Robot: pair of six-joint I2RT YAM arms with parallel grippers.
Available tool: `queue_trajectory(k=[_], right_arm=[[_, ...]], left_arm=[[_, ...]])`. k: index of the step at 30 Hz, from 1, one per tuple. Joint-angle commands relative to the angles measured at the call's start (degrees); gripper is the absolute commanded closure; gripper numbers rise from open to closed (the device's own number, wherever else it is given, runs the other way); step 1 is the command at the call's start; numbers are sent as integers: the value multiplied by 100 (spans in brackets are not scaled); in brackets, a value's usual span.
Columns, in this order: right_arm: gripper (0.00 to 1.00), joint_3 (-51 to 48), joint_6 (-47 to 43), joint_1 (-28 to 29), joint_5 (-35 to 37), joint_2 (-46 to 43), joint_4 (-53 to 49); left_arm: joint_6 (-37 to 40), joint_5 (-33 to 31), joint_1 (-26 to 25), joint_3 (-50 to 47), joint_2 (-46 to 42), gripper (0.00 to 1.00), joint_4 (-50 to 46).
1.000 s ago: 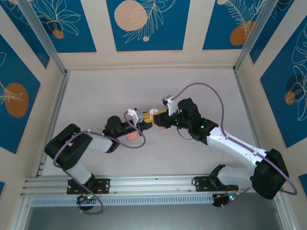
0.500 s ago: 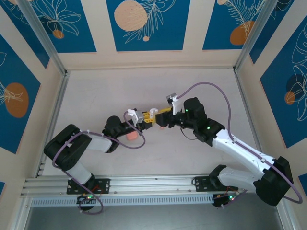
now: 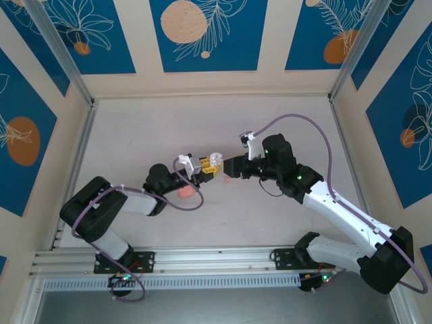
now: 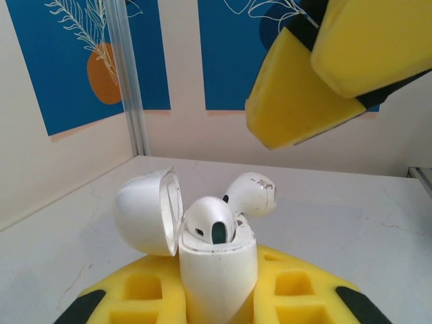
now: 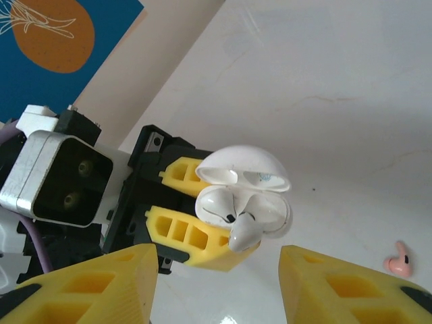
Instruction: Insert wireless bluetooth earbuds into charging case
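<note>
My left gripper point(image 3: 204, 167) is shut on a white charging case point(image 4: 216, 270), held upright with its lid point(image 4: 145, 212) swung open. One white earbud point(image 4: 209, 219) sits in its socket. A second white earbud point(image 4: 251, 194) leans half out of the case's far side and also shows in the right wrist view point(image 5: 244, 233). My right gripper point(image 5: 219, 270) is open, a short way from the case point(image 5: 253, 202), nothing between its yellow fingers point(image 4: 324, 81). A salmon-pink case point(image 3: 183, 192) lies on the table under my left wrist. A tiny pale-pink earbud point(image 3: 227, 179) lies below the grippers.
The pale-pink earbud point(image 5: 399, 260) lies loose on the white table point(image 3: 283, 121). Aluminium posts and blue-patterned walls point(image 3: 202, 34) ring the workspace. Purple cables point(image 3: 297, 125) loop above both wrists.
My right gripper has drawn back to the right, away from the white case, and the gap between them has widened. The left gripper still holds the case in about the same place.
</note>
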Motion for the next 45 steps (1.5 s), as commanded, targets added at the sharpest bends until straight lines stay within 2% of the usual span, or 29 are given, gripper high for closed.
queue_trajectory(k=[1,13,25,45], right_arm=[[49,10,161,-25,-218,-94,-157],[64,98,135,-43,-358,168,-58],[66,159,82,-43,-413,348,14],[76,196,-25,-52,-216,459,8]], left_arm=[[56,10,-49,-49,-130,92,285],[20,15,-58,-56,-138,92,282],[15,6,-58,-65,-153,92,282],[7,16,-56,-99,-179,92,282]])
